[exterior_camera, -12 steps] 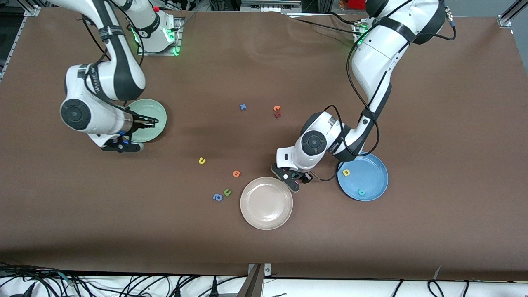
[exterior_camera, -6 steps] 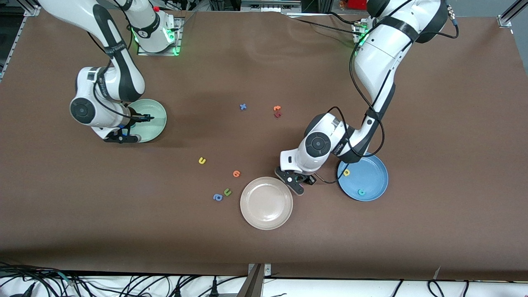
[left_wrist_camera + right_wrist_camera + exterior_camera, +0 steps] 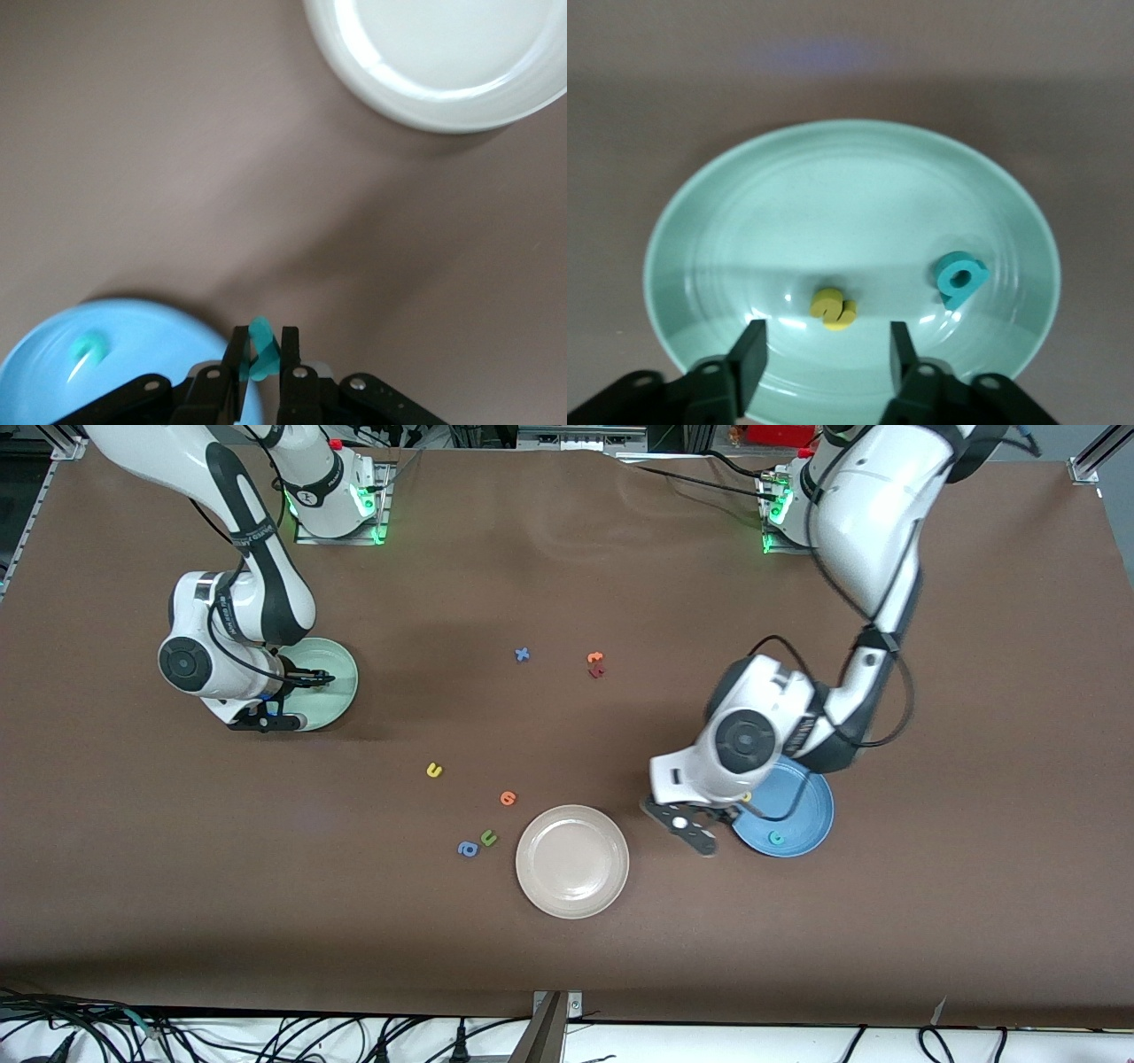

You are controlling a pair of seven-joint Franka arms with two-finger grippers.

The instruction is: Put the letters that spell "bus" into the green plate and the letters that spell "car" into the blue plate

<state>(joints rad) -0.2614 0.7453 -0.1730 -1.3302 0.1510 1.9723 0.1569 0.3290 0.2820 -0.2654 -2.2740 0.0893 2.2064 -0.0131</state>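
Observation:
The green plate (image 3: pixel 337 691) (image 3: pixel 850 195) holds a yellow s (image 3: pixel 833 309) and a teal b (image 3: pixel 959 278). My right gripper (image 3: pixel 310 682) (image 3: pixel 824 354) hangs open just above that plate, over the s, with nothing between its fingers. My left gripper (image 3: pixel 719 810) (image 3: pixel 264 341) is shut on a small teal letter (image 3: pixel 260 329), over the blue plate's rim on the beige plate's side. The blue plate (image 3: pixel 802 815) (image 3: pixel 133 345) holds a teal c (image 3: pixel 776 837) (image 3: pixel 87 348) and a yellow a (image 3: pixel 747 797), half hidden by the left hand. A yellow u (image 3: pixel 433 770) lies on the table.
A beige plate (image 3: pixel 572 861) (image 3: pixel 443 53) stands nearer the front camera, beside the blue plate. Loose on the table are a green u (image 3: pixel 488 837), a blue a (image 3: pixel 467 849), an orange letter (image 3: pixel 508 798), a blue x (image 3: pixel 522 654) and orange and red letters (image 3: pixel 595 664).
The left gripper shut on the teal letter by the beige plate, then carried it up toward the blue plate. The right gripper opened over the green plate.

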